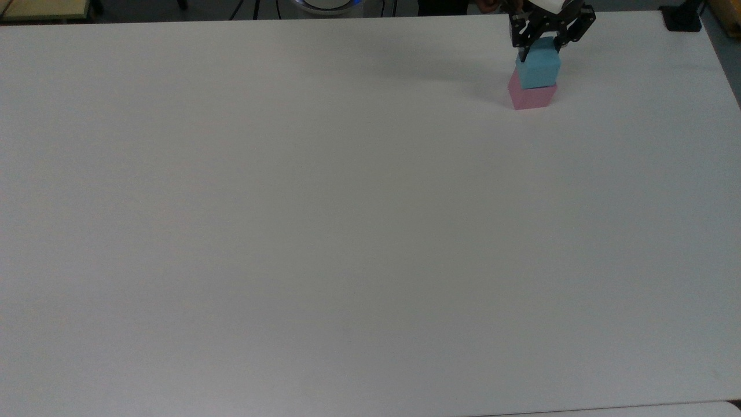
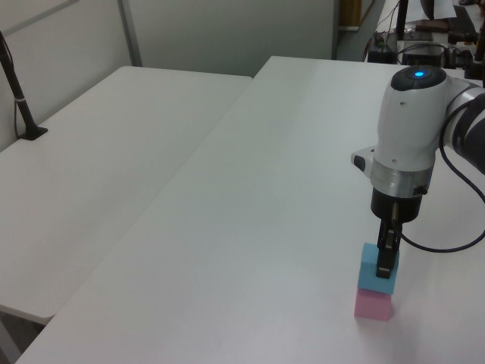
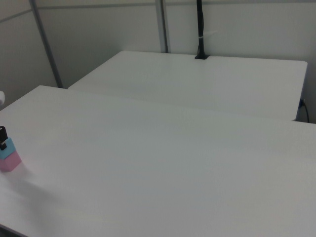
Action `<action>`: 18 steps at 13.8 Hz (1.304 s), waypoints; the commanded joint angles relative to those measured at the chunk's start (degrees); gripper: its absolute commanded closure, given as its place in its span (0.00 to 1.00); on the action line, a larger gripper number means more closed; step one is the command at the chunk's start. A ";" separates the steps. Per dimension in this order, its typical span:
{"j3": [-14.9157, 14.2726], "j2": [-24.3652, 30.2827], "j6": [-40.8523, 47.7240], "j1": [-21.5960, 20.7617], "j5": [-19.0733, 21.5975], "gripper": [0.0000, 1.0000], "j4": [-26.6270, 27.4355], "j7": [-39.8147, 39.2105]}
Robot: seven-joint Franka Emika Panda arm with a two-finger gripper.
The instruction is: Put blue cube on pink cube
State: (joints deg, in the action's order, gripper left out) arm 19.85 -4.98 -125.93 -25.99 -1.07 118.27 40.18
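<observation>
The light blue cube [image 1: 538, 69] rests on top of the pink cube [image 1: 532, 98] near the far right of the white table [image 1: 347, 231] in the top view. My gripper [image 1: 541, 51] comes down from above and is shut on the blue cube, one black finger on each side. In the left view a finger [image 2: 387, 254] lies against the front face of the blue cube [image 2: 368, 270], which sits squarely on the pink cube [image 2: 373, 305]. At the right view's far left edge the blue cube [image 3: 7, 148] stands on the pink cube [image 3: 10, 161].
A second white table [image 2: 98, 152] stands alongside, with a black post [image 2: 19, 91] clamped on it. A black mount [image 1: 683, 20] sits on the table's far right corner in the top view. A cable [image 2: 455, 243] hangs from the arm.
</observation>
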 commanded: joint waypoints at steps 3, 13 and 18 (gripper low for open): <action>-0.17 -0.56 -0.02 -1.34 -1.56 0.00 -1.20 1.91; -0.52 4.18 24.28 13.12 -2.97 0.00 -16.37 -4.38; -4.19 8.83 32.59 25.89 -3.23 0.00 -22.82 -14.04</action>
State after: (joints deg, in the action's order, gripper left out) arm 18.38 1.44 -95.72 -3.09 -3.97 96.19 31.43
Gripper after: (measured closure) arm 0.000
